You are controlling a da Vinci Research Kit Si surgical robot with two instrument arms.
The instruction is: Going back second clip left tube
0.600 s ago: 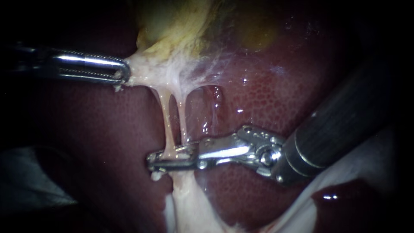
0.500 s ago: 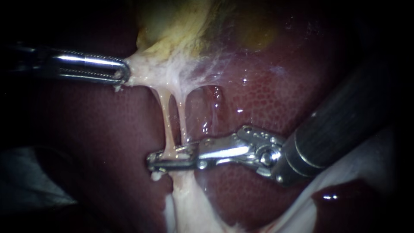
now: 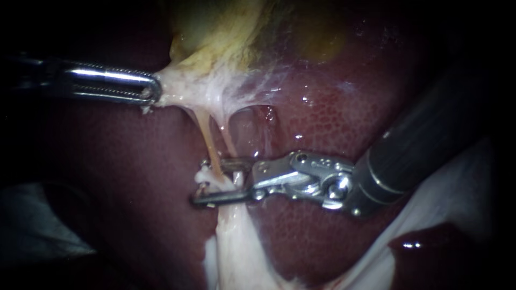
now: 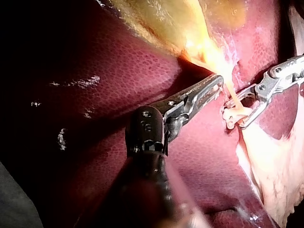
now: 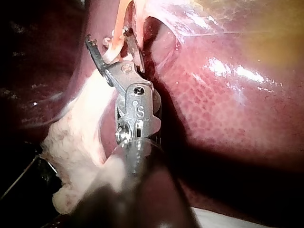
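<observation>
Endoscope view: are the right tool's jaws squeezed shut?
No, a clear gap shows between the jaws of the right tool, and a pale tube runs through that gap.

liver (image 3: 333, 123) dark red, mottled | gallbladder (image 3: 226, 32) yellow | left tube (image 3: 208, 144) pale orange

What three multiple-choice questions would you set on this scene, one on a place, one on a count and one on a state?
1. What is the left instrument gripping? A a cloth; B pale tissue just under the gallbladder; C nothing.
2. How many thin tubes run down from there? A one; B two; C four.
3. How do the right instrument's jaws stand? A open; B shut and empty; C hidden.
Answers: 1 B, its jaws lie closed on the pale tissue; 2 B, two strands show side by side; 3 A, a gap shows between the jaws, with the tubes passing through it.
</observation>
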